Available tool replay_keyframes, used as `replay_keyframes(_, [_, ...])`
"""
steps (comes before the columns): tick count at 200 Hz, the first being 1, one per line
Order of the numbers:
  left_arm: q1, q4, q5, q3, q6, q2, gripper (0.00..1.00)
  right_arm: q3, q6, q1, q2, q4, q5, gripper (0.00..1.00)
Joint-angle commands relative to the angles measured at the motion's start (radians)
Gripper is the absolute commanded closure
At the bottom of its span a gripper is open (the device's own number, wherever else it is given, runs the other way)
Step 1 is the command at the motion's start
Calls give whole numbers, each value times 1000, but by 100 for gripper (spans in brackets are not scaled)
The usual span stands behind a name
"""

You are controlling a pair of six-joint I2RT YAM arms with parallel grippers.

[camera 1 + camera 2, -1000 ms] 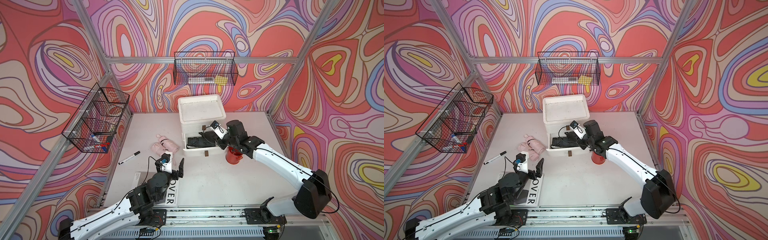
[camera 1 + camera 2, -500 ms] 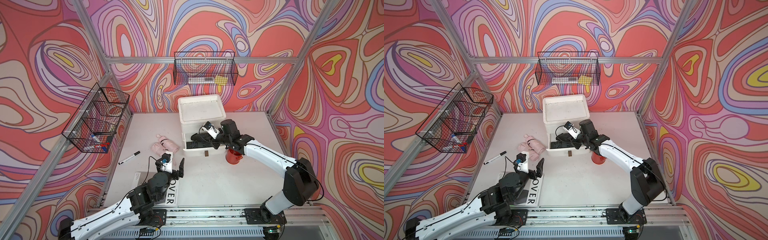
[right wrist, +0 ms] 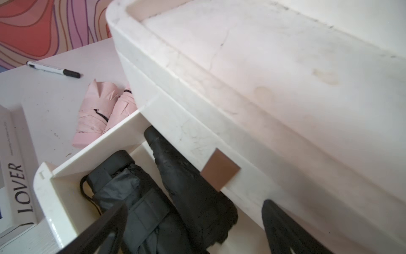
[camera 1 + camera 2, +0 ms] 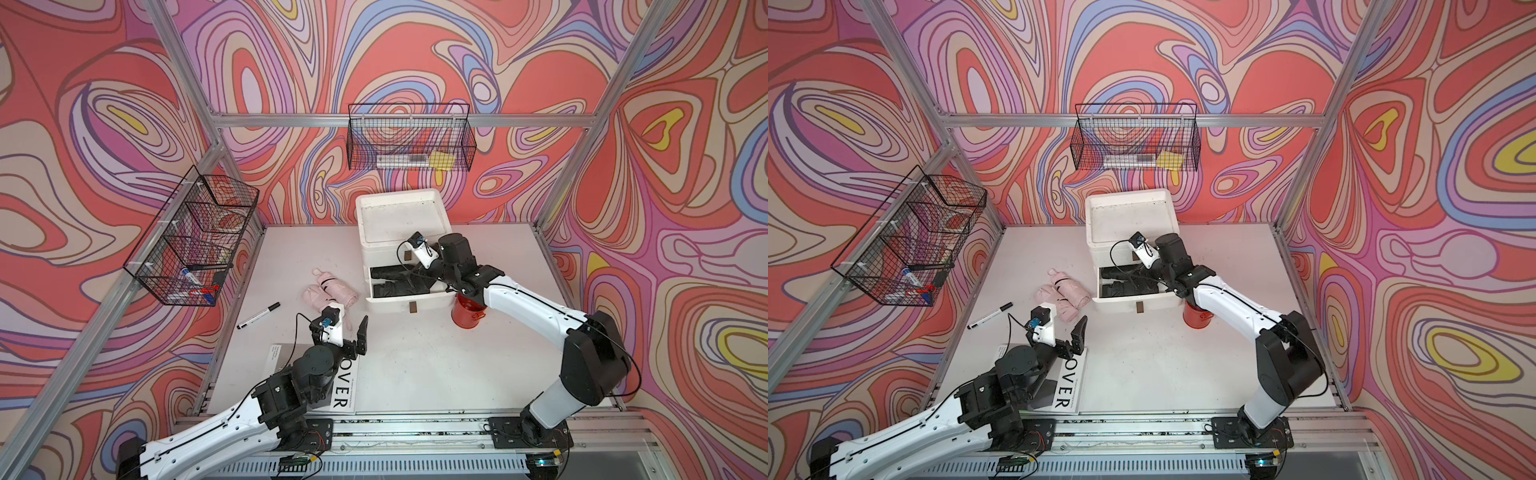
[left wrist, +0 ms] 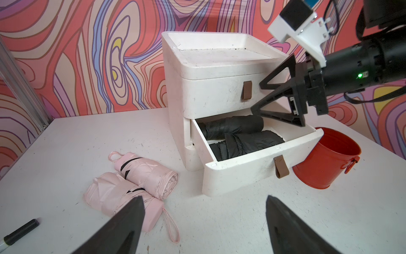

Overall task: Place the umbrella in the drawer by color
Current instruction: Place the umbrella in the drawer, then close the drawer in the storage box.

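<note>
On the white tabletop (image 4: pixel 436 365), against the back wall, stands a white plastic two-drawer cabinet (image 4: pixel 399 220) whose lower drawer (image 5: pixel 246 169) is pulled out, while the upper one is closed. Inside the open drawer lie two folded black fabric umbrellas, one (image 5: pixel 235 124) towards the back and the other (image 5: pixel 248 144) just beside it towards the front, touching each other. The right gripper (image 5: pixel 256 97) hangs over the drawer above the rear umbrella, its two black triangular fingers spread apart and gripping nothing; the right wrist view shows the umbrella lying loose below them. Two folded pale pink umbrellas (image 4: pixel 332 293) lie side by side and touching on the table, just beside the drawer's left end. The left gripper (image 5: pixel 204 198) hovers near them above the table, jaws wide apart and empty. A red round metal bucket (image 4: pixel 467 311) stands at the drawer's right front corner, partly under the right arm. A black-capped white marker pen (image 4: pixel 258 316) lies to the left of the pink pair, and a white book printed "LOVER" (image 4: pixel 343 399) rests near the front edge under the left arm
</note>
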Motion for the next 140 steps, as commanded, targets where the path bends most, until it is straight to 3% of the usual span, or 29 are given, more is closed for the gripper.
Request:
replay_keyframes(1, [5,6,-5,10,2,-1,9,1,53,-1,-80,-5,156,2])
replay_keyframes(66, [5,13,-23,13,15,19,8,-47,180,-1,-194,-83,153,2])
replay_keyframes(93, [7,60,-60,-5,25,52,4,-59,182,-1,-245,-141,278,2])
replay_keyframes(114, [14,100,-76,-15,31,96,3,-128,209,-1,-325,-108,462,2])
replay_keyframes(140, [27,114,-33,11,10,193,2,-276,368,-1,-464,-48,652,2])
